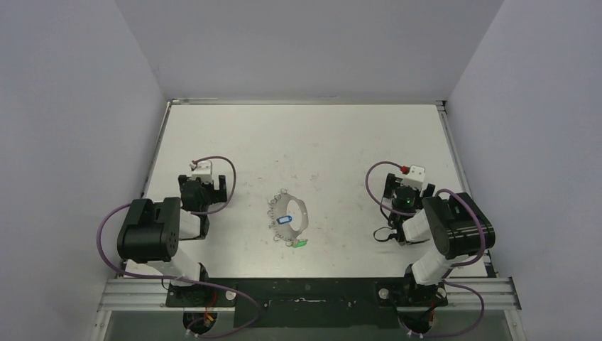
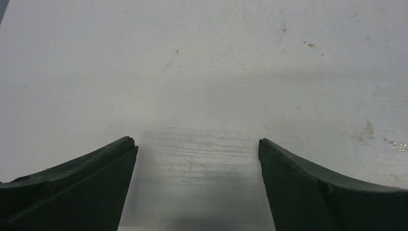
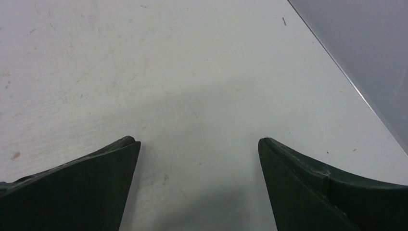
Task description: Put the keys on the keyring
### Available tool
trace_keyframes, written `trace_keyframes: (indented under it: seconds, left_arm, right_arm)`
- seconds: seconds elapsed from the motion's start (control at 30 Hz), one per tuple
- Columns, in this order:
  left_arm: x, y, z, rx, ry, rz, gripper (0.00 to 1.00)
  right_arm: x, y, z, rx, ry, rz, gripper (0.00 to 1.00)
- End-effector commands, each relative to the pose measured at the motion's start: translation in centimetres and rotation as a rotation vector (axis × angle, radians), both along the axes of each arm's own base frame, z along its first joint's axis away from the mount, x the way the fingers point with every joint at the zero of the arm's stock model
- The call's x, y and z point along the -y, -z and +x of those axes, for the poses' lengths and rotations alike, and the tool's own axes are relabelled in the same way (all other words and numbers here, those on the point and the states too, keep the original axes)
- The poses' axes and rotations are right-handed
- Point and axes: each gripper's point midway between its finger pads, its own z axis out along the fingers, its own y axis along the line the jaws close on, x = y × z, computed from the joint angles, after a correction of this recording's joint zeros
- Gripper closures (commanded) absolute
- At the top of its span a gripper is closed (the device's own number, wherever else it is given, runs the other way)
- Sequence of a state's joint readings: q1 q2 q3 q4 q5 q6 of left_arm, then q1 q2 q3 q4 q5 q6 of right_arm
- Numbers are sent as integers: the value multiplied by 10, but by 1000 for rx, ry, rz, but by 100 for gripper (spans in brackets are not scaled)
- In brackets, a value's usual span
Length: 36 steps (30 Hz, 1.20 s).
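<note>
The pale-grey wire keyring (image 1: 304, 210) lies flat in the middle of the table. A key with a blue tag (image 1: 285, 219) rests inside the ring's outline. Another key with a green tag (image 1: 300, 243) lies at the ring's near edge. My left gripper (image 1: 204, 187) sits well to the left of the ring, open and empty. In the left wrist view its fingers (image 2: 86, 183) frame only bare table. Off to the right of the ring, my right gripper (image 1: 407, 186) is open and empty too. Its fingers (image 3: 308, 187) show wide apart in the right wrist view.
The white tabletop (image 1: 319, 142) is scuffed and bounded by grey walls on three sides. Its right edge (image 3: 346, 79) runs close to my right gripper. Purple cables (image 1: 106, 241) loop around both arms. A metal rail (image 1: 305, 291) holds the arm bases at the near edge.
</note>
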State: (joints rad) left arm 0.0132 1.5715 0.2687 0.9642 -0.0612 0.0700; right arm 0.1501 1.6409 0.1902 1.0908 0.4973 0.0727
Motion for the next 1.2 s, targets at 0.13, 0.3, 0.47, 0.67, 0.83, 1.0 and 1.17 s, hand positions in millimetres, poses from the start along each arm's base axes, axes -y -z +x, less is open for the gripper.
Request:
trace_keyframes:
  seconds: [0.13, 0.3, 0.47, 0.67, 0.83, 1.0, 1.17]
  left_arm:
    - [-7, -20, 22, 73, -9, -44, 3]
    - [-9, -19, 24, 75, -25, -39, 3]
    - [-16, -19, 26, 68, -75, -43, 3]
    - [-16, -19, 25, 63, -77, -45, 3]
    - [-16, -18, 26, 62, -76, -46, 3]
    - [-17, -18, 25, 62, -82, -43, 3]
    - [-17, -18, 24, 64, -88, -37, 3]
  right_arm:
    - [-7, -37, 46, 68, 13, 6, 0]
    - [-8, -36, 46, 65, 12, 5, 0]
    - [-8, -37, 47, 67, 12, 4, 0]
    - [-8, -36, 47, 65, 13, 4, 0]
    - [-8, -37, 47, 66, 13, 4, 0]
    - [-8, -36, 47, 65, 12, 4, 0]
    - [-8, -36, 47, 65, 13, 4, 0]
